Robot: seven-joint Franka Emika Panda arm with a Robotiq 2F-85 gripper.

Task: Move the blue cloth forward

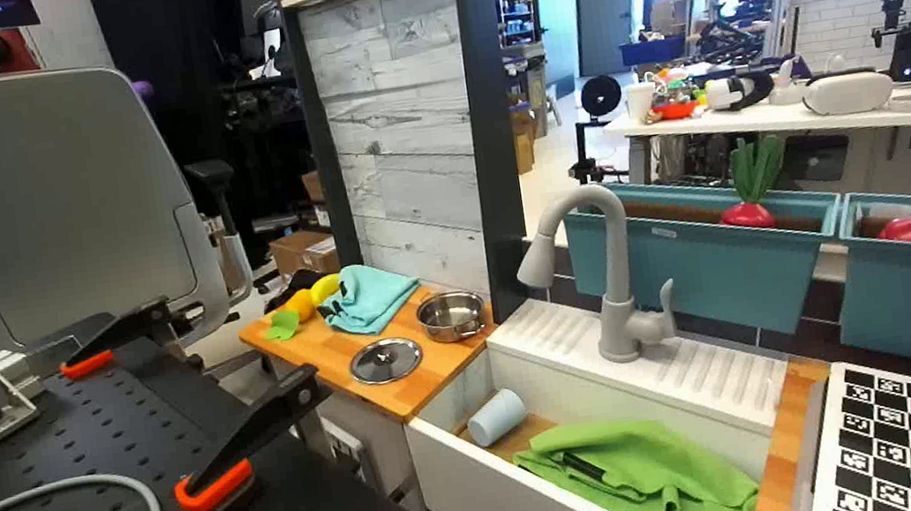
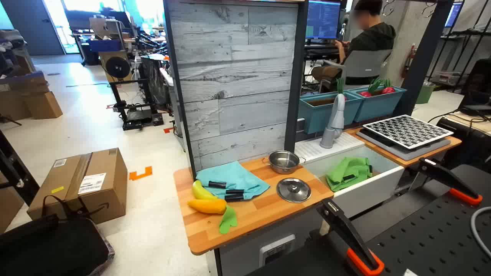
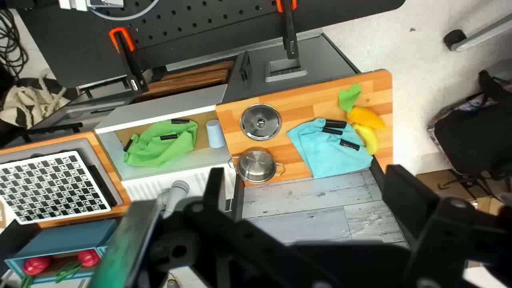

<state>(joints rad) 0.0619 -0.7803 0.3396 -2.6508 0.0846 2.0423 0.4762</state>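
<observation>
The blue cloth lies crumpled on the wooden counter, close to the grey plank panel. In an exterior view the cloth shows several black strips and touches or nearly touches the yellow banana. In the wrist view the cloth lies beyond the fingers, between the pot and the banana. My gripper shows in the wrist view with its two black fingers wide apart and nothing between them. It is above the scene, away from the cloth. Neither exterior view shows the gripper.
A steel pot and its lid stand beside the cloth. An orange pepper-like toy with a green leaf lies near the banana. The plank panel rises behind. The sink holds a green cloth and a cup.
</observation>
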